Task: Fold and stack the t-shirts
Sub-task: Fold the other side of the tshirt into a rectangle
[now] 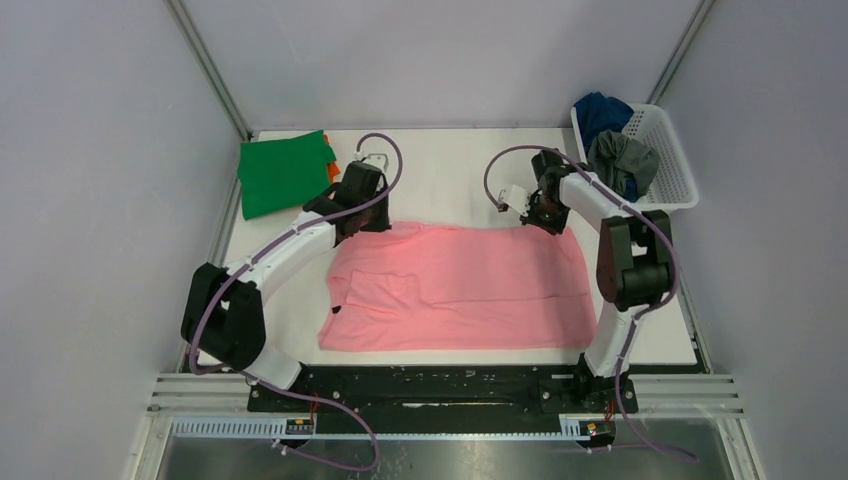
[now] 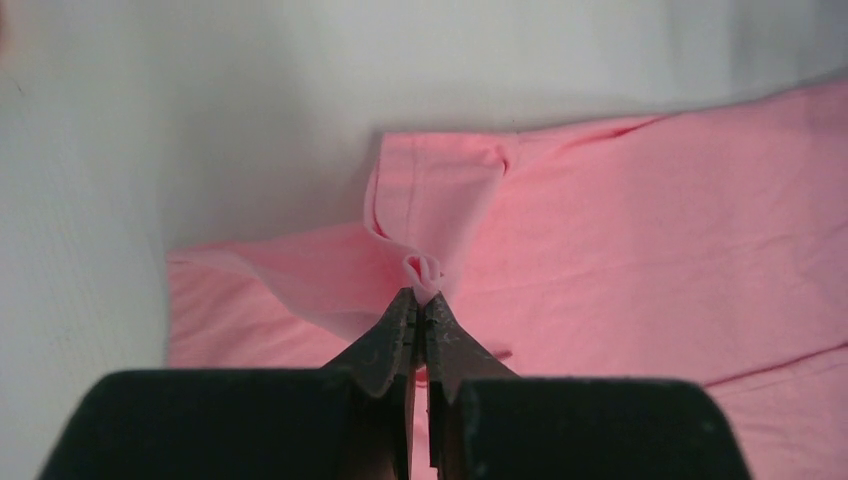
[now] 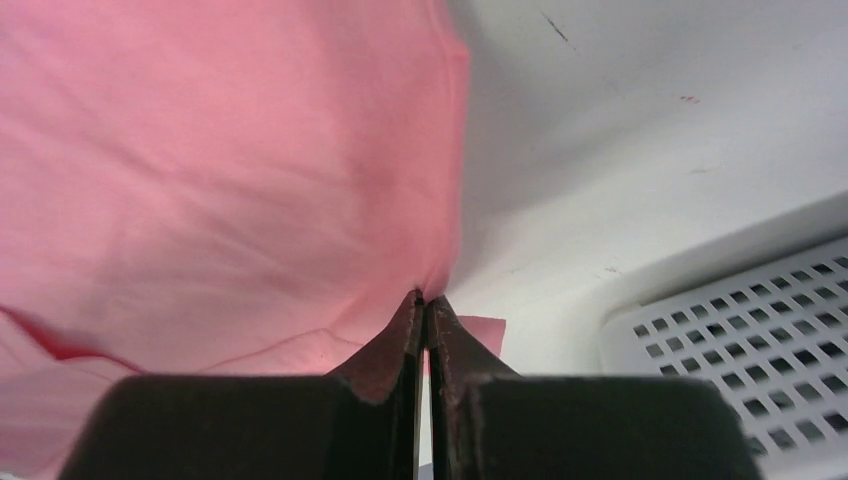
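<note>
- Now, the pink shirt (image 1: pixel 460 285) lies spread flat across the middle of the table (image 1: pixel 450 160), its long way running left to right.
- The left gripper (image 2: pixel 422 300) has its jaws pressed together on a small pucker of pink cloth at the far-left corner, by the sleeve.
- The right gripper (image 3: pixel 425 300) is likewise closed tight, on the far-right edge; cloth fans out from the pinch, and the basket (image 1: pixel 672 160) sits just beside.
- The step looks like a fold of the far edge toward the near one.
- To do it well, both arms should lift level and travel together, with the edge taut between them, so no sag drags a crease in.
- Both pinches are small; an uneven pull could slip one out.
- The green shirt (image 1: pixel 283 172) lies folded at the far left over the orange one (image 1: pixel 331 170); the blue (image 1: pixel 600 108) and grey (image 1: pixel 622 160) shirts wait in the basket.
</note>
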`<state>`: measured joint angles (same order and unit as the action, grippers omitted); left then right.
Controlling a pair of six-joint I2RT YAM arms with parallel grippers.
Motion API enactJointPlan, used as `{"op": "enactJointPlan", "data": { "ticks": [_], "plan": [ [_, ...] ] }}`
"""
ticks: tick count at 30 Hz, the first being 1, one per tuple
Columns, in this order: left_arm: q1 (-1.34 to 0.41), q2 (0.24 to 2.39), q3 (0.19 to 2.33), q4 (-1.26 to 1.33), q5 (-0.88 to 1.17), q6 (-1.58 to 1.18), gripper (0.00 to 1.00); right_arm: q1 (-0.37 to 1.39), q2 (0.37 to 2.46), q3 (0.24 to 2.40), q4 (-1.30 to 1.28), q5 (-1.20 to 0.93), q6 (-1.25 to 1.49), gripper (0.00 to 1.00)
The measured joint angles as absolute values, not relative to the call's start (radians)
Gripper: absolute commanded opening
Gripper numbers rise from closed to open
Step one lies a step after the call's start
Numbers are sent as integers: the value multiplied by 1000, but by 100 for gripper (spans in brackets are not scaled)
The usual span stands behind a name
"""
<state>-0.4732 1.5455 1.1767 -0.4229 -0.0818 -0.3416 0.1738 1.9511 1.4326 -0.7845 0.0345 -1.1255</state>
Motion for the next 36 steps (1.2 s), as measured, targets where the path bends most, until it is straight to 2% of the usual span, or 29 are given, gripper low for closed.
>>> {"op": "enactJointPlan", "data": {
  "ticks": [7,15,28,36],
  "plan": [
    [-527,1434,1039,-393,-65,-371,0,245,1723,1243,-661,27,-1071,0],
    [-564,1216,833,-372,-57,-437,0,259,1565,989,-625,86,-997,0],
    [-605,826,582,-425,-74,-582,0,259,1428,904,-553,296,-903,0],
    [-611,722,536,-492,-95,-662,0,264,1370,857,-538,333,-843,0]
  ]
}}
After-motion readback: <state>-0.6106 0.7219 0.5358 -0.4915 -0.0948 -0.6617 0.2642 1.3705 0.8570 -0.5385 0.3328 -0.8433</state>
